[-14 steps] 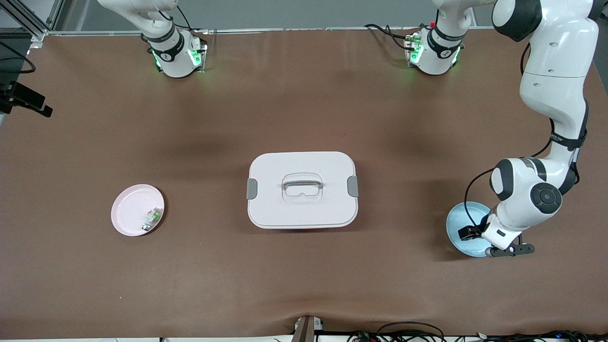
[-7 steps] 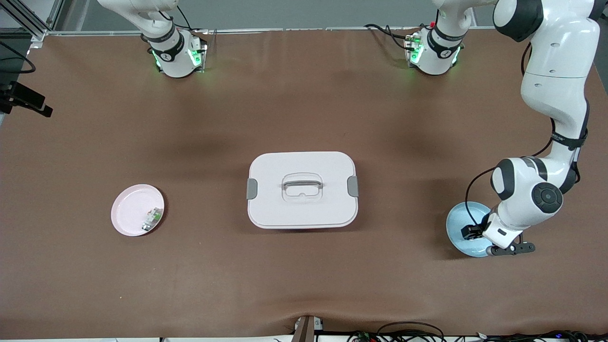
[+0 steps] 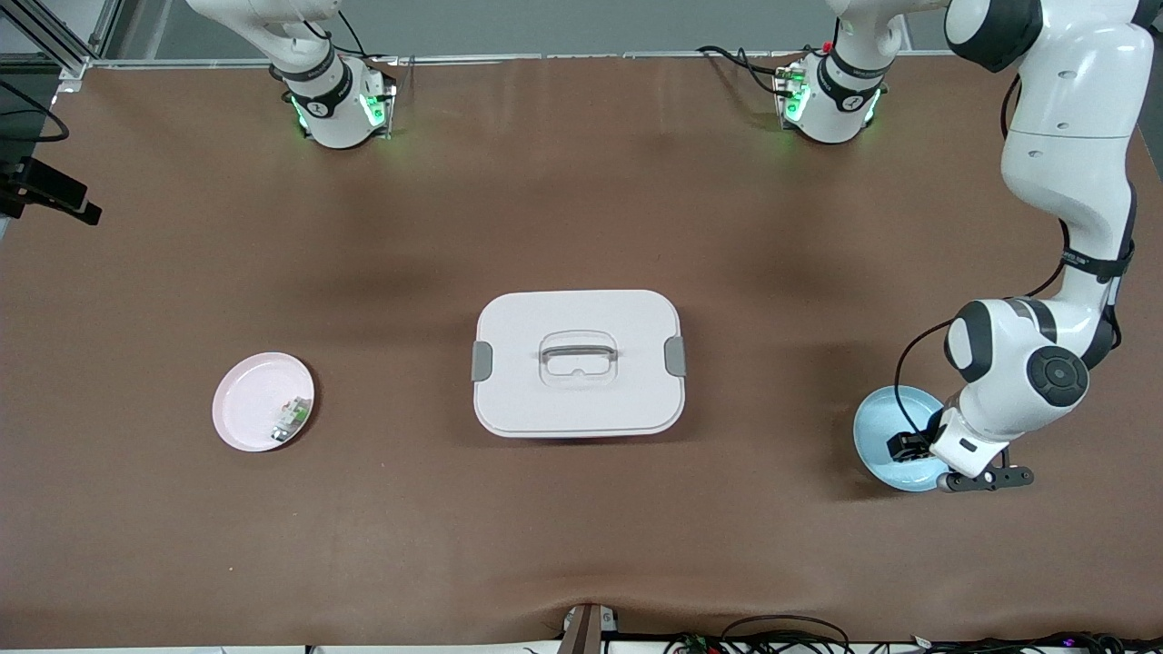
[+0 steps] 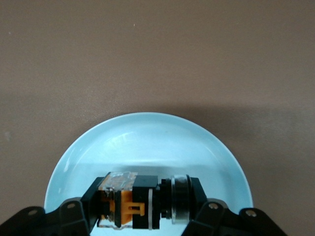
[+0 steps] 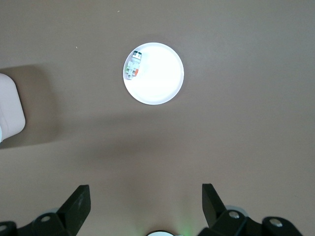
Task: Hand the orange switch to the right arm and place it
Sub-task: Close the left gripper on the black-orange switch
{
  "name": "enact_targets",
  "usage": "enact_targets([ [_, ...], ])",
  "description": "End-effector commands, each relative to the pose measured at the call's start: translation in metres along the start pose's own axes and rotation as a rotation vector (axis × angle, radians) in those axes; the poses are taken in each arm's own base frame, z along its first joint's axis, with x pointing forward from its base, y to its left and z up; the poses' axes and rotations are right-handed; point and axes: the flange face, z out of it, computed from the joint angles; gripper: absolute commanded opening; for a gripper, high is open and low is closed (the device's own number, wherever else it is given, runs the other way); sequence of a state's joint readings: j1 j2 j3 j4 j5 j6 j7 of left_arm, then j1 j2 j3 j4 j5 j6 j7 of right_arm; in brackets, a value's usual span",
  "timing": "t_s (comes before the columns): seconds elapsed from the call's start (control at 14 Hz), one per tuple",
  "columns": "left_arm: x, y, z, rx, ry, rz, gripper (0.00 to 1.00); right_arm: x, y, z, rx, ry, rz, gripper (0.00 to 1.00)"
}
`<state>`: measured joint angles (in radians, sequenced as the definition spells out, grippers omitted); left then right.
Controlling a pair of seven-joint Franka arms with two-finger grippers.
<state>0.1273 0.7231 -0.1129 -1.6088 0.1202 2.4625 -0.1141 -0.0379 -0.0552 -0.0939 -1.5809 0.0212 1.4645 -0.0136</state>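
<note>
Now | left gripper fingers clamp orange switch in blue dish | right gripper spread, empty | lidded box mid-table

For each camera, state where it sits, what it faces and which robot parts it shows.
Front view: high across the table, facing both bases; left gripper over the blue dish.
Left wrist view: looks down on that blue dish; left gripper shut on the orange switch.
Right wrist view: high over the pink plate; right gripper open.
Front and right wrist views share the pink plate.
</note>
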Motion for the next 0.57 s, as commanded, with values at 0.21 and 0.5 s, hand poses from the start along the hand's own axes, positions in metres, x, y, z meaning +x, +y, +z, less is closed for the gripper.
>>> enact_targets([
  [0.21,0.0,0.026,-0.08,-0.018,-0.046,0.049,0.0,0.002,0.003,-0.008,-0.009,0.004,0.004,1.0],
  [0.5,-0.005,0.046,-0.124,-0.047,-0.076,0.045,0.0,0.003,-0.003,-0.006,-0.005,0.004,-0.003,1.0],
])
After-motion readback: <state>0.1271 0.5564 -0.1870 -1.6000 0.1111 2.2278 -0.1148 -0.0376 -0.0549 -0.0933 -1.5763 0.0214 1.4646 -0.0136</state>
